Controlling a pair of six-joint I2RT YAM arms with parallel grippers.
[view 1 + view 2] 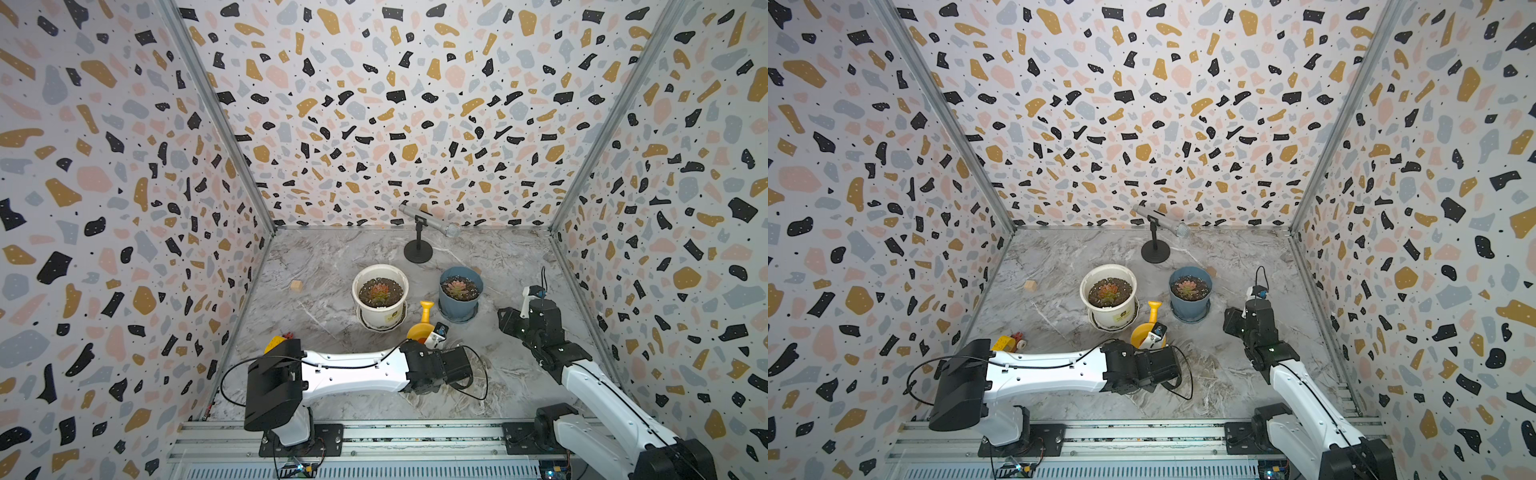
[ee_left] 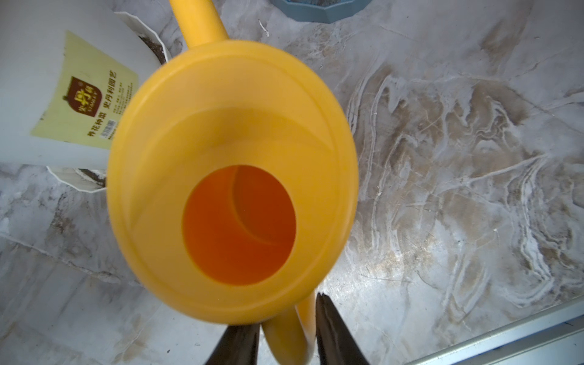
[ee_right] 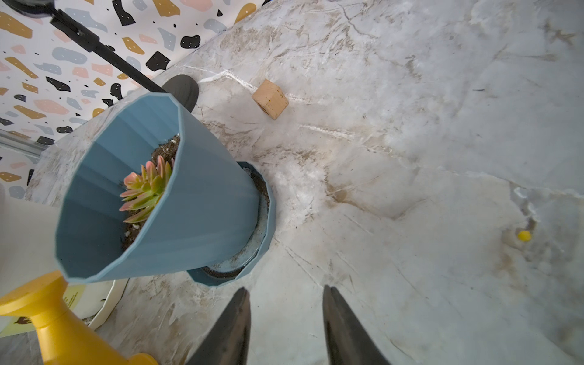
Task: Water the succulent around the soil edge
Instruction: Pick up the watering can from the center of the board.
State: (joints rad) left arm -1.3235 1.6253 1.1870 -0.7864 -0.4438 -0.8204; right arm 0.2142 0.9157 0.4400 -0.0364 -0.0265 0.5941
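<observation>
Two white-shelled arms [image 1: 353, 370], black joints [image 1: 428, 365], looping black cables [image 1: 221, 382], dark tapered jaws.

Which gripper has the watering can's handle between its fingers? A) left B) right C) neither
A: the left wrist view shows the handle of the watering can sitting inside the left gripper, while the right gripper is open and empty.

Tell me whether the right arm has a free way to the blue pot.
Probably yes. The right end effector, jaws apart and empty, hangs beside the blue pot with only bare table between them. The yellow watering can stands at the pot's left side, out of that path.
</observation>
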